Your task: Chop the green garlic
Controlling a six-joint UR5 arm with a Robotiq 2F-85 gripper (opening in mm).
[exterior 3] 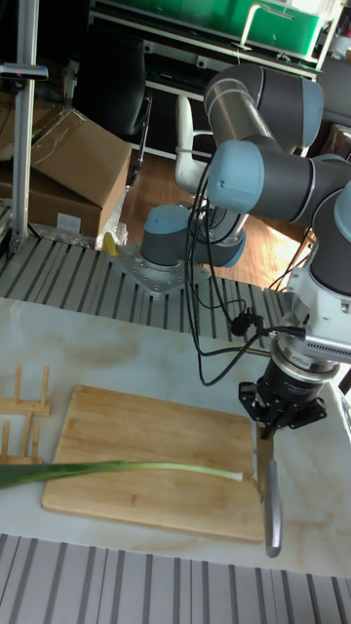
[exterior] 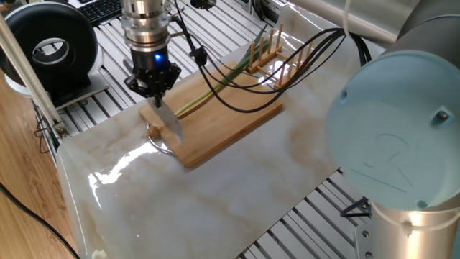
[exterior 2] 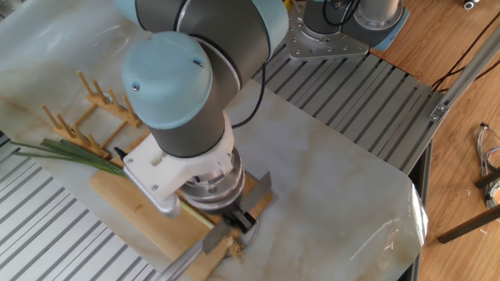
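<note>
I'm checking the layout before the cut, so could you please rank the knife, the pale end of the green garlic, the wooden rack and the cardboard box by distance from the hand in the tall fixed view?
1. Knife: held in the hand, blade pointing down.
2. Pale end of the green garlic: just left of the blade, on the board.
3. Wooden rack: far left edge of the table.
4. Cardboard box: off the table, upper left background.

A flat wooden cutting board (exterior 3: 146,444) lies on the pale marble table top (exterior 3: 117,351). A long thin green garlic stalk (exterior 3: 117,471) lies along the board, and its leaf end sticks out past the board beside a small wooden rack with pegs (exterior 3: 21,409). The robot's black two-finger gripper (exterior 3: 278,419) hangs over the other end of the board, near the stalk's root tip. A flat metal knife blade (exterior 3: 270,507) points down from it past the board's edge.
</note>
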